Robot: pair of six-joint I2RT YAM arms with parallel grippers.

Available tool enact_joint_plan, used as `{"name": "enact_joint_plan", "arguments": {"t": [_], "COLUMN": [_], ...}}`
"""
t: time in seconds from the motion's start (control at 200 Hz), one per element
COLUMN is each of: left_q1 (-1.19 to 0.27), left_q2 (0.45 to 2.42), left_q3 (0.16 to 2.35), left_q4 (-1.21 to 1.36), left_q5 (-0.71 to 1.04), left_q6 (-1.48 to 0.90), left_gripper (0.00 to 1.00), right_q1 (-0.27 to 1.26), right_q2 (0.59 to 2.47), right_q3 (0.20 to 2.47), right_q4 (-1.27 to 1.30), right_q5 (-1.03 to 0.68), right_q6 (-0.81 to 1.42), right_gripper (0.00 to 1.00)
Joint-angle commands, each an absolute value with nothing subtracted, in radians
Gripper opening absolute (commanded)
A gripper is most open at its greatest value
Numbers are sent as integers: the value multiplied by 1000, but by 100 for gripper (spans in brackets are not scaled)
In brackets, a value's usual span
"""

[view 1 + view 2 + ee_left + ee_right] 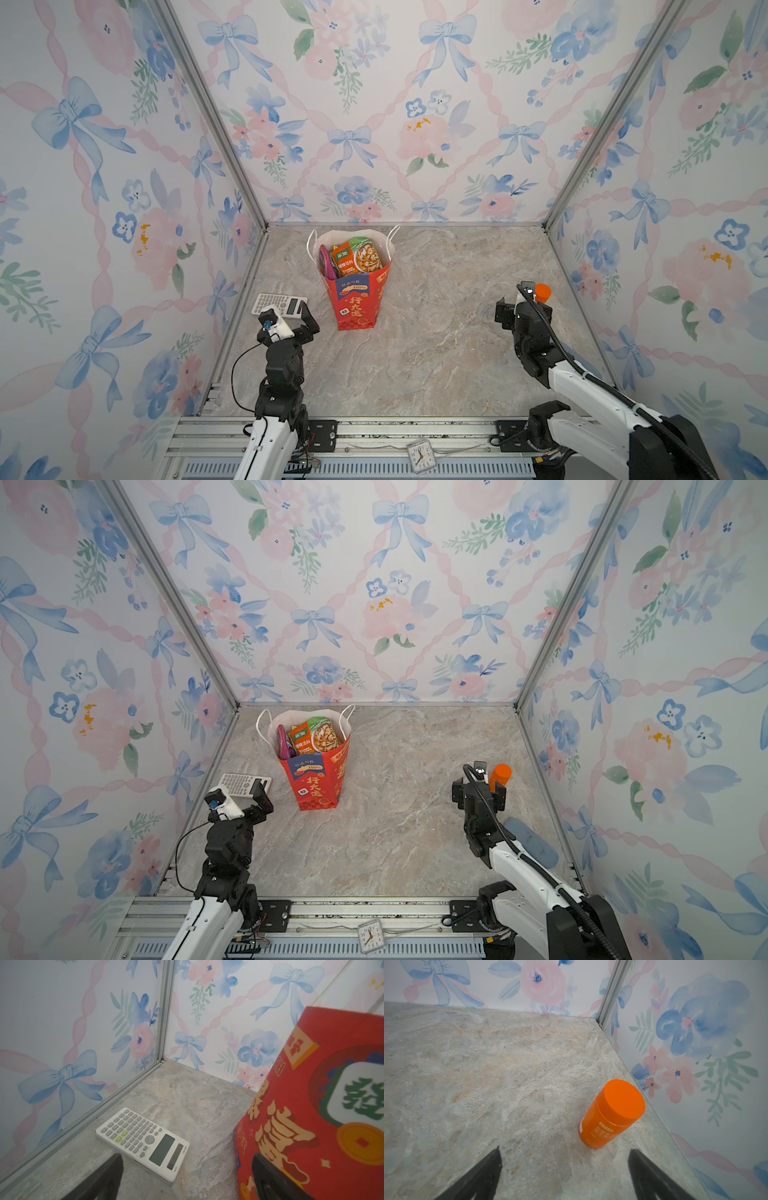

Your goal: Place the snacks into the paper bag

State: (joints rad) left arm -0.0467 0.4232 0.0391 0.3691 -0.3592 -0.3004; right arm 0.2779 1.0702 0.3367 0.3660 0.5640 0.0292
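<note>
Bag [356,301]: red paper, white inside, with white cord handles; gold characters and a blue panel are printed on the front.
Bag position: stood upright on the table [436,353], toward the back wall, left of the middle.
Snacks [354,257]: seen in both top views inside the open mouth of the bag. An orange packet, a green packet with a food picture and a purple-pink packet at the left edge are made out.
Left gripper [187,1164]: jaws are spread wide and nothing is held. It is held over the near end of the calculator [143,1142], close to the bag; it does not touch the calculator.
Right gripper [564,1151]: jaws are spread wide and nothing is held.
Calculator: white, laid flat by the left wall, apart from the bag.
Bottle [611,1113]: orange, capped, stood upright near the right wall, just ahead of the right gripper.
</note>
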Motion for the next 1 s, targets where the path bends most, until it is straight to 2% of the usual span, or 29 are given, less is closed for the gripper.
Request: {"name": "enact_joint_plan", "arguments": {"t": [0.0,0.215,0.32,0.435,0.595,0.705,0.76,0.995], "left_q1": [25,141,158,157,155,153,150,148], "left_q2": [494,695,846,1004,1169,1238,1264,1369], "left_q3": [6,-38,-5,63,90,122,121,148], "left_q4": [557,748,809,830,1012,1049,1091,1171], "left_q5": [-341,-211,-107,-31,33,54,58,103], "left_q6": [-228,-208,-202,-187,-165,-150,-148,-164], "left_gripper": [98,98,98,98,98,98,98,98], "right_q1": [258,247,242,202,186,147,157,167], "right_q2": [1189,1454,1521,1499,1506,1532,1600,1578], "right_q3": [339,269,276,285,287,270,265,289], "right_q4": [624,1108,1157,1090,1100,1112,1233,1153], "right_q5": [577,494,469,415,391,343,359,393], "right_q6": [-35,-137,-144,-101,-87,-43,-65,-60], "right_gripper": [97,97,97,97,96,96,96,96]}}
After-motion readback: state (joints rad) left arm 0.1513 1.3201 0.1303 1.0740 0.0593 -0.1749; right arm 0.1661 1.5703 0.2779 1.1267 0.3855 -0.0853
